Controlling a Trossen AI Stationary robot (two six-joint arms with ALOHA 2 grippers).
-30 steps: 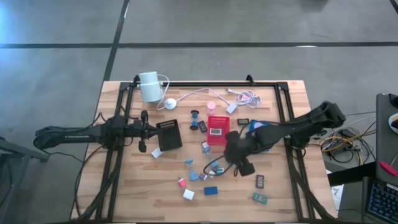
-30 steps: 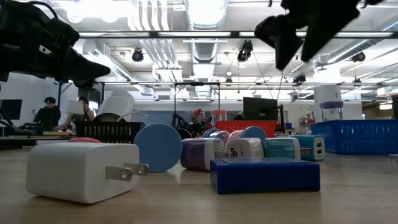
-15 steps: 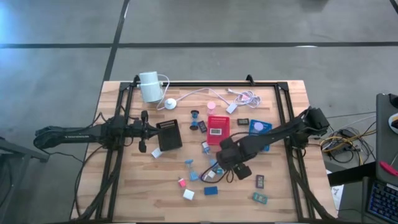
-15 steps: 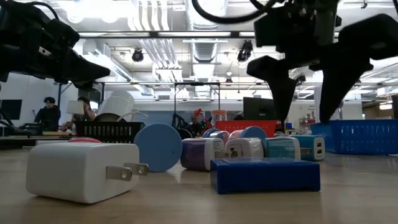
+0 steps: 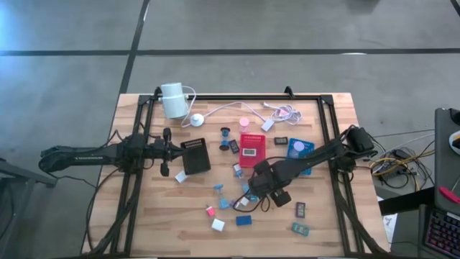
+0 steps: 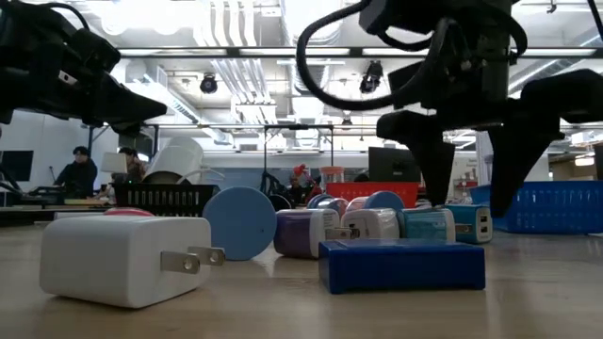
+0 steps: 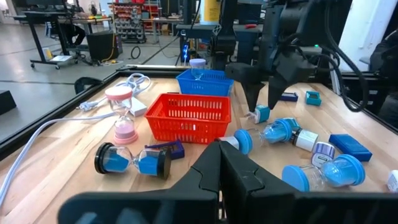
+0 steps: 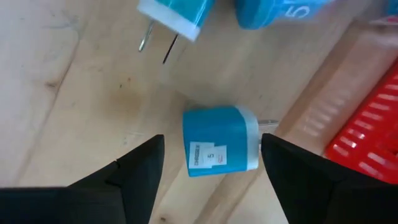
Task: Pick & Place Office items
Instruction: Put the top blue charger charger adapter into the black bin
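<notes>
Small office items lie scattered on the wooden table: a white block [image 5: 218, 224], a blue block [image 5: 243, 220], a pink piece [image 5: 210, 211] and dark clips [image 5: 300, 209]. My right gripper [image 5: 253, 191] is open and points down over a teal-blue charger block with a white end [image 8: 221, 149], which lies flat on the table. The fingers [image 8: 140, 171] stand on either side of the block with a gap to it. In the low view the right gripper [image 6: 466, 202] hangs just above the row of blocks. My left gripper [image 5: 165, 152] waits, shut, left of the black tray [image 5: 195, 155].
A red tray [image 5: 251, 150] lies just beyond the right gripper and a blue tray [image 5: 300, 147] to its right. A second teal charger [image 8: 174, 12] lies close to the block. The white cylinder [image 5: 172, 99] and its cable [image 5: 230, 108] lie near the far edge.
My right gripper has moved down, staying open. It has come from above the items to just over the table, around the teal-blue block. The left arm has kept still.
</notes>
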